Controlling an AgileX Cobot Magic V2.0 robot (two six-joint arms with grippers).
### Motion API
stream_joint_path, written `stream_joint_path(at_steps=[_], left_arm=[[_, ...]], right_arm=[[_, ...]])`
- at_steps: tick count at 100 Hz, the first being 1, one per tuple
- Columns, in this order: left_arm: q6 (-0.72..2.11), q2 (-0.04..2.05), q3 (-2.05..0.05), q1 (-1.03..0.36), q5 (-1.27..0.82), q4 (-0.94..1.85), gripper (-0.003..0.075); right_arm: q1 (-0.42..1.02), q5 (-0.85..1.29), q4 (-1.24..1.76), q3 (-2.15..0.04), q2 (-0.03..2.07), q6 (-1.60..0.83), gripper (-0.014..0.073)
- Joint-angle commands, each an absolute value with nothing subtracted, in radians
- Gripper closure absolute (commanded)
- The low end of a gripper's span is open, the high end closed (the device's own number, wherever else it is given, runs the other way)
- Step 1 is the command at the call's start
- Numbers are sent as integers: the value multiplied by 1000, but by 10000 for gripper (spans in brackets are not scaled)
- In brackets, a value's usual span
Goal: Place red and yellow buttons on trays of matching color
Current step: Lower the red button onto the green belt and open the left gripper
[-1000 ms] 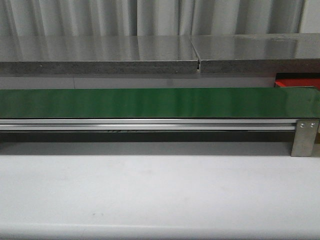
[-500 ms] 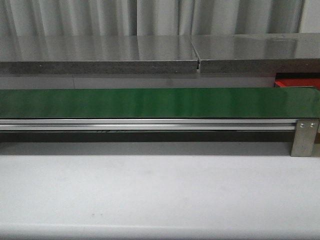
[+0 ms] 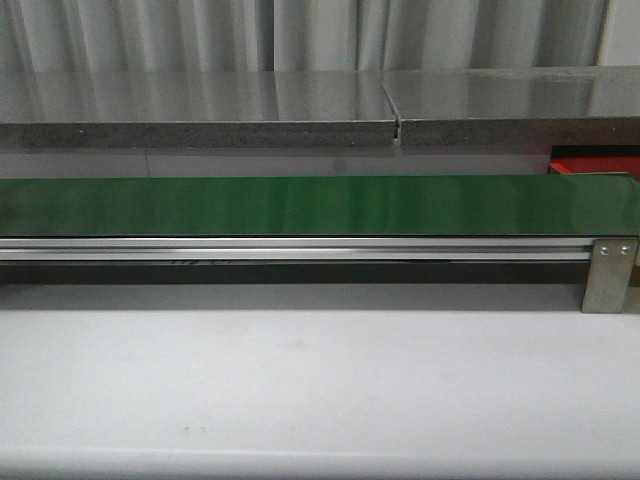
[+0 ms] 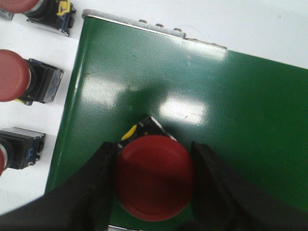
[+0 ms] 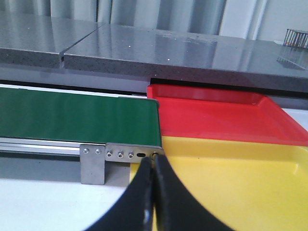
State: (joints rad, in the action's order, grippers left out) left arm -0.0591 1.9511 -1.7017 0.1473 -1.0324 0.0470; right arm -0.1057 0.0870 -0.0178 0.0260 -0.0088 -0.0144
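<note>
Button set on belt
Left gripper [image 4: 153, 192] grips the red button [image 4: 154, 177] over the green belt [image 4: 231, 120]; front view unchanged; right gripper [image 5: 153, 192] is closed, empty.

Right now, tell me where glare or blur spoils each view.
Front view: soft light bands run along the green belt, and the grey counter behind reflects the curtains. Left wrist view: bright white glare patches on the belt beyond the red button, and the tool fingers are dark and blurred. Right wrist view: sharp trays, near tool blurred.
</note>
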Motion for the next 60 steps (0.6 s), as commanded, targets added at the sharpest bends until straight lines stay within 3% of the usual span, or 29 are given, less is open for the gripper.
stream_joint_path(at_steps=[1, 11, 18, 19, 30, 42, 60], left_arm=[[-61, 1904, -1735, 145, -1008, 48, 688], [-45, 1904, -1737, 145, -1023, 59, 509], [-32, 1904, -1737, 144, -1030, 61, 314], [-30, 1904, -1737, 142, -1032, 61, 251], [-18, 1904, -1739, 138, -1034, 64, -1], [-14, 1901, -1758, 138, -1048, 71, 83], [-14, 1849, -1809, 140, -1061, 69, 90]], right_arm=[[-110, 6, -25, 4, 5, -14, 712], [-110, 6, -25, 4, 5, -14, 712], [-110, 6, -25, 4, 5, -14, 712], [-110, 6, -25, 4, 5, -14, 712], [-110, 6, -25, 4, 5, -14, 712], [-110, 6, -25, 4, 5, -14, 712], [-110, 6, -25, 4, 5, -14, 712]])
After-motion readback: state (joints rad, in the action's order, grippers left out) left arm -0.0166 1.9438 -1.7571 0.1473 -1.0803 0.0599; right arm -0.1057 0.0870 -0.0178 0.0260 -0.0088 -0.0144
